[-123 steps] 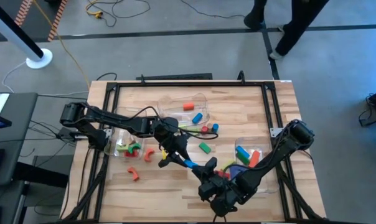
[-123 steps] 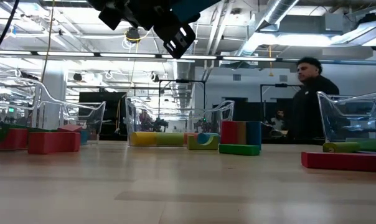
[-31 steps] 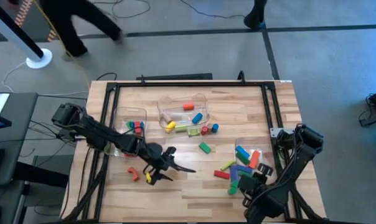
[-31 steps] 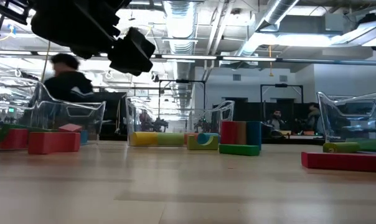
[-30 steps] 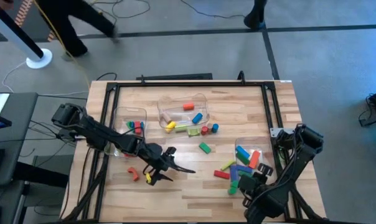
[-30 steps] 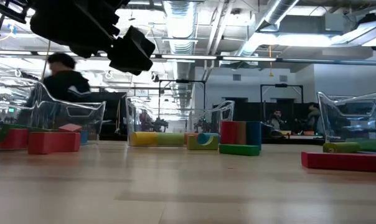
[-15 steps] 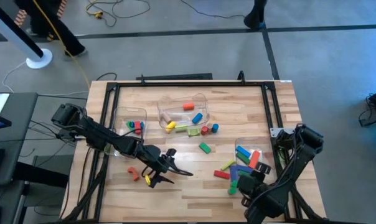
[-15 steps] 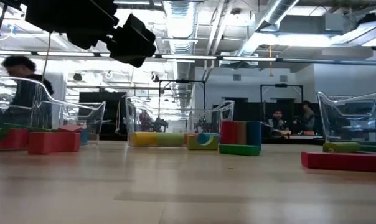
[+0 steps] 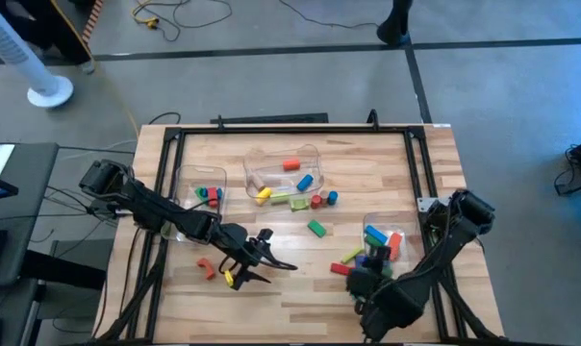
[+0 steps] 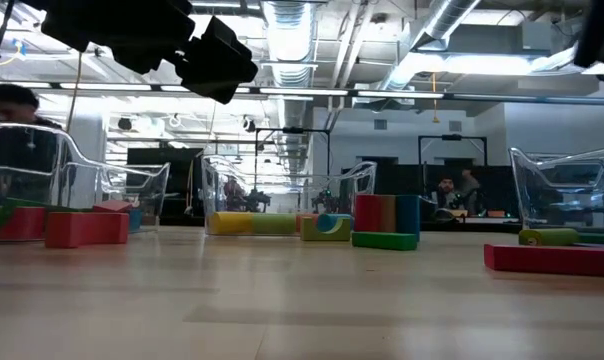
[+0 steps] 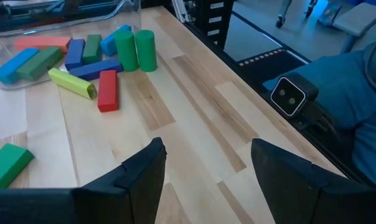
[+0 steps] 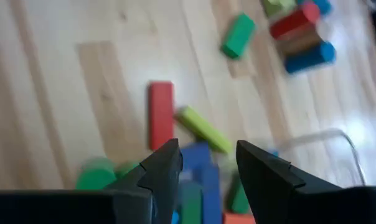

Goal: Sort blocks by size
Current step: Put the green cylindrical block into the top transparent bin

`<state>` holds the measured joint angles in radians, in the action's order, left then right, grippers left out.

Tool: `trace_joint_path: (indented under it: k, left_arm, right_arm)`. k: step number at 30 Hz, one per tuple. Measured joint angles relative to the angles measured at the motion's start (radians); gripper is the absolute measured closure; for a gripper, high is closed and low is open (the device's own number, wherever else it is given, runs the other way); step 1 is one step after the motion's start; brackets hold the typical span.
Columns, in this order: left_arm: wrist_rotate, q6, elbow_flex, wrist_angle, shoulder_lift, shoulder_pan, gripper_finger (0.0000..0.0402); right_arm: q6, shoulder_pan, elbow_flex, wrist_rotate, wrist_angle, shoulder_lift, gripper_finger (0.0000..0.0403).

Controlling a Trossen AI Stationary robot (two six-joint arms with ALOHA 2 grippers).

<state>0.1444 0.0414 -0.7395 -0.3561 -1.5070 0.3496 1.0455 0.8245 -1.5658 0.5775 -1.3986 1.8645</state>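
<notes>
- Blocks (image 9: 315, 200) are scattered over the desk (image 9: 367, 163): some in the clear bins (image 9: 283, 173), a cluster by the right desk edge, an orange arch (image 9: 205, 268) at front left.
- Left gripper (image 9: 271, 264) is held above bare desk, jaws spread, nothing held.
- Right gripper (image 9: 360, 276) is over the right cluster near a red bar (image 12: 160, 115), jaws apart and empty.

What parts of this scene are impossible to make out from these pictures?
- Blocks under the right arm, high view: the arm covers part of the pile near the right bin.
- Blocks nearest the right pincer, right wrist view: blurred and half hidden by its fingers.
- Left bin contents, low view: clear walls and glare muddle them.
- People far behind, low view: too small.
</notes>
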Motion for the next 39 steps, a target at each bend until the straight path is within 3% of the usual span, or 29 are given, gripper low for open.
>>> trace_joint_path:
  k: [5, 12, 22, 39]
  left_arm:
    - [0.000, -0.001, 0.000, 0.000, 0.000, 0.000, 0.0171]
    - [-0.020, -0.005, 0.000, -0.001, 0.000, 0.000, 0.0171]
    - [-0.031, -0.004, -0.001, 0.003, 0.000, 0.000, 0.0171]
    - [-0.042, -0.004, -0.001, 0.006, 0.000, 0.000, 0.0171]
  right_arm:
    - [-0.201, -0.033, 0.000, -0.019, 0.197, 0.000, 0.0211]
    - [-0.440, -0.048, 0.000, -0.285, 0.439, 0.007, 0.0209]
    - [-0.604, -0.007, 0.000, -0.321, 0.352, 0.105, 0.0150]
    - [-0.609, -0.011, 0.045, -0.401, 0.287, 0.120, 0.0147]
